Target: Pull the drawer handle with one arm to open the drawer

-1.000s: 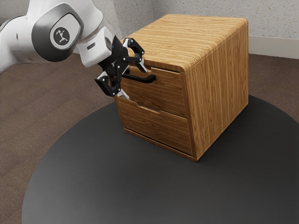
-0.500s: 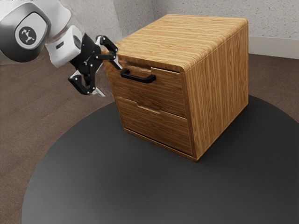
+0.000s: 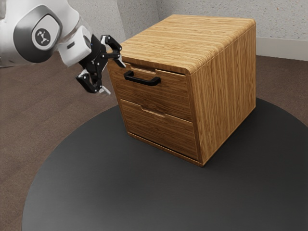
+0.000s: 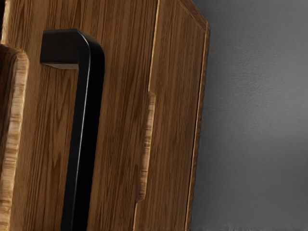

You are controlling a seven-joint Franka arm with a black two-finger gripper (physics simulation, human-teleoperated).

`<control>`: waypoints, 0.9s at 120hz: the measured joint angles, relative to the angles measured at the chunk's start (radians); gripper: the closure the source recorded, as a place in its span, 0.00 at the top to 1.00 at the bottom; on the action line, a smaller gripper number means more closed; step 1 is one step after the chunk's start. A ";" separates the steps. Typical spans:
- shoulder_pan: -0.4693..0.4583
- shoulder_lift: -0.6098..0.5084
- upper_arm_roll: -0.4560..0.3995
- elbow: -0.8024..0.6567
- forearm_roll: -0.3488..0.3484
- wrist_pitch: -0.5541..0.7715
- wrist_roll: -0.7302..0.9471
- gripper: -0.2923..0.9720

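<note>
A wooden two-drawer cabinet (image 3: 211, 77) stands on the round black table (image 3: 144, 192). The upper drawer (image 3: 159, 94) carries a black bar handle (image 3: 142, 79), and its front looks about flush with the cabinet. My gripper (image 3: 112, 75) hangs open just off the cabinet's front corner, on the exterior view's left of the handle. It touches nothing, and nothing is between the fingers. In the wrist view the handle (image 4: 82, 130) runs along the drawer front close ahead, with the lower drawer front (image 4: 173, 120) beside it.
The cabinet sits toward the far side of the table, and the dark tabletop (image 4: 250, 120) spreads in front of it. Brown floor (image 3: 43, 110) lies beyond the table's edge under the arm. A grey wall (image 3: 284, 19) is behind the cabinet.
A second ago my open fingers stood around the handle's end. The hand pulled away to the exterior view's left, then edged back toward the cabinet's corner. The drawer looks unmoved.
</note>
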 joint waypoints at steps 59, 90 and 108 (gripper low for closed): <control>0.002 0.055 -0.029 0.031 0.000 0.013 -0.006 0.77; -0.033 0.071 -0.029 0.033 -0.003 0.023 -0.008 0.77; -0.030 0.071 -0.029 0.026 -0.003 0.026 -0.009 0.77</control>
